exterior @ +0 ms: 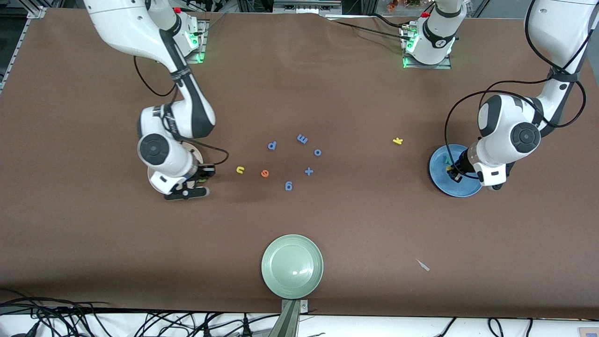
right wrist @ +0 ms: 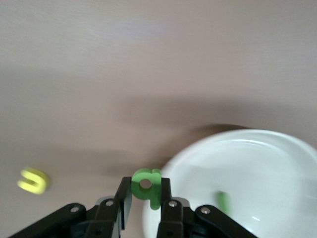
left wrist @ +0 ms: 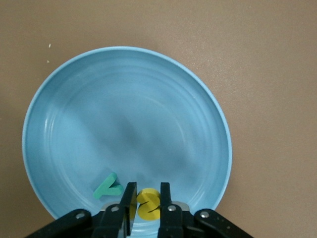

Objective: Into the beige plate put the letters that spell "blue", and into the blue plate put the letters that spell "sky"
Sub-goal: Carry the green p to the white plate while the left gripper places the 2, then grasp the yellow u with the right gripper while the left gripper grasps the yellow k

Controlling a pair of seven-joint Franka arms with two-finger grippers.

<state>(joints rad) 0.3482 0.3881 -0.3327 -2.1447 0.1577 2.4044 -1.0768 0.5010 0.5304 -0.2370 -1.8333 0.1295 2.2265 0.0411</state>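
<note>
My left gripper [exterior: 453,174] [left wrist: 147,191] hangs low over the blue plate [exterior: 440,180] [left wrist: 124,49], shut on the yellow "s" [left wrist: 148,203]. The teal "y" [left wrist: 108,186] lies in that plate beside it. My right gripper [exterior: 204,172] [right wrist: 145,184] is shut on the green "b" [right wrist: 147,187], over the rim of the beige plate [exterior: 195,152] [right wrist: 257,148]. A green bar "l" [right wrist: 223,202] lies in the beige plate. The yellow "u" [exterior: 240,170] [right wrist: 33,180] and orange "e" [exterior: 265,173] lie on the table near that plate. The yellow "k" [exterior: 398,141] lies toward the blue plate.
Several blue letters [exterior: 302,138] are scattered at mid-table around the "e". A pale green plate [exterior: 292,267] sits near the table's edge closest to the front camera. A small white scrap [exterior: 422,265] lies beside it, toward the left arm's end.
</note>
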